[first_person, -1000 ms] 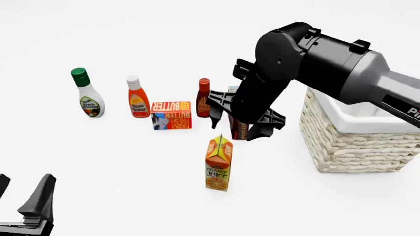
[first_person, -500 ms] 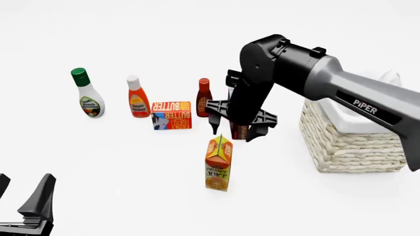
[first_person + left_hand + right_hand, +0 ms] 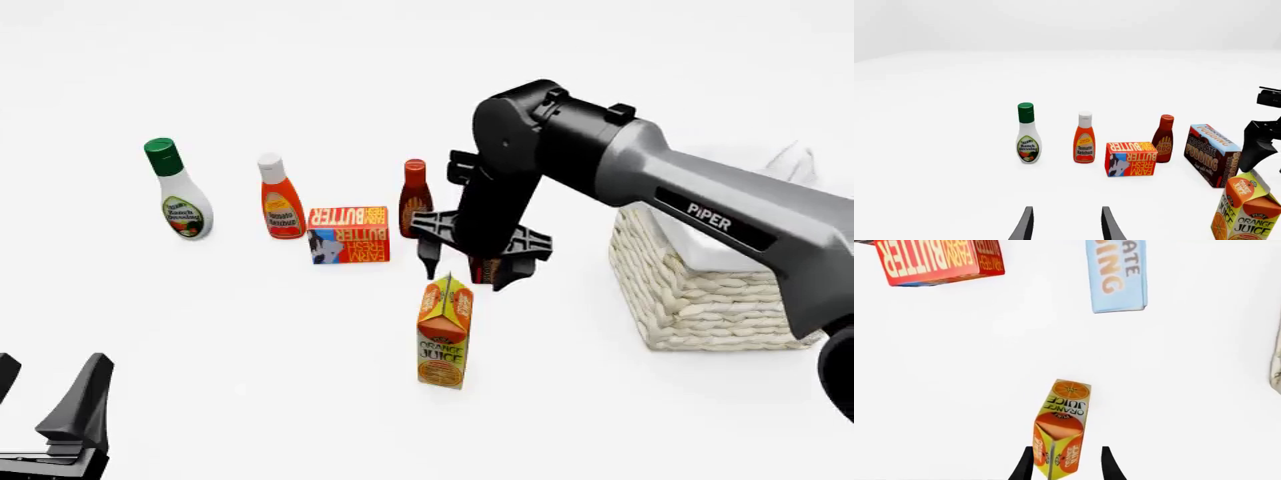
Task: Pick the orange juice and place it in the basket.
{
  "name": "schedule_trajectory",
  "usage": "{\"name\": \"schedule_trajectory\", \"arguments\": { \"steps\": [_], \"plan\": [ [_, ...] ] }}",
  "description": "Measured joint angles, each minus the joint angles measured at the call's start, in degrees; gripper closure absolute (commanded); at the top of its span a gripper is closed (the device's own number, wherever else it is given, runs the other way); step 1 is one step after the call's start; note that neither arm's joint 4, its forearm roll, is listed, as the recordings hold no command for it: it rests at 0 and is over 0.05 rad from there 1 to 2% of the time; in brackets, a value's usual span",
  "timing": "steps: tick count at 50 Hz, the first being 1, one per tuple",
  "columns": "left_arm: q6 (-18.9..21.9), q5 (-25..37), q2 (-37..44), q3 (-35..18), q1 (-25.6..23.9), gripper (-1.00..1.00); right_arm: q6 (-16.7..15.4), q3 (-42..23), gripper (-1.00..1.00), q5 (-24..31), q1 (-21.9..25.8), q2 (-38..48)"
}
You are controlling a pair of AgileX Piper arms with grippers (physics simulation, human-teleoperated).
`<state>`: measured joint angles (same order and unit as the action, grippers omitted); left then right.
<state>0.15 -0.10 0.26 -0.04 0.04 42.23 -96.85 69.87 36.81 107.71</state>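
The orange juice (image 3: 445,332) stands upright in the middle of the table, an orange and yellow gable-topped carton; it also shows in the left wrist view (image 3: 1246,212). My right gripper (image 3: 467,272) hangs open just above and slightly behind its top. In the right wrist view the carton (image 3: 1061,427) has its gable between the two open fingers of the gripper (image 3: 1067,450), untouched as far as I can tell. The basket (image 3: 707,290), woven and cream-white, sits at the right, partly behind the right arm. My left gripper (image 3: 47,390) rests open and empty at the near left corner.
Behind the carton runs a row: a ranch dressing bottle (image 3: 178,190), a ketchup bottle (image 3: 280,198), a butter box (image 3: 348,234) and a dark sauce bottle (image 3: 414,198). A pudding box (image 3: 1214,155) is mostly hidden by the right gripper in the front view.
The right arm has swung left and down, bringing its open gripper from above the pudding box to just over the carton's top. The left arm and all groceries stay put.
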Motion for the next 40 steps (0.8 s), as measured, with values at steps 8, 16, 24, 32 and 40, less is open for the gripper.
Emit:
{"name": "schedule_trajectory", "arguments": {
  "steps": [8,16,24,32,40],
  "plan": [
    [0.0,0.0,0.0,0.0,0.0,-1.0,0.0,-0.4,-1.0,0.0,0.5,0.4],
    [0.0,0.0,0.0,0.0,0.0,-1.0,0.4,-0.9,-1.0,0.0,1.1,0.7],
    [0.0,0.0,0.0,0.0,0.0,-1.0,0.6,-1.2,-1.0,0.0,1.6,1.0],
    [0.0,0.0,0.0,0.0,0.0,-1.0,0.5,-1.4,-1.0,0.0,1.7,1.5],
    [0.0,0.0,0.0,0.0,0.0,-1.0,0.2,-1.7,-1.0,0.0,1.7,2.1]
  ]
}}
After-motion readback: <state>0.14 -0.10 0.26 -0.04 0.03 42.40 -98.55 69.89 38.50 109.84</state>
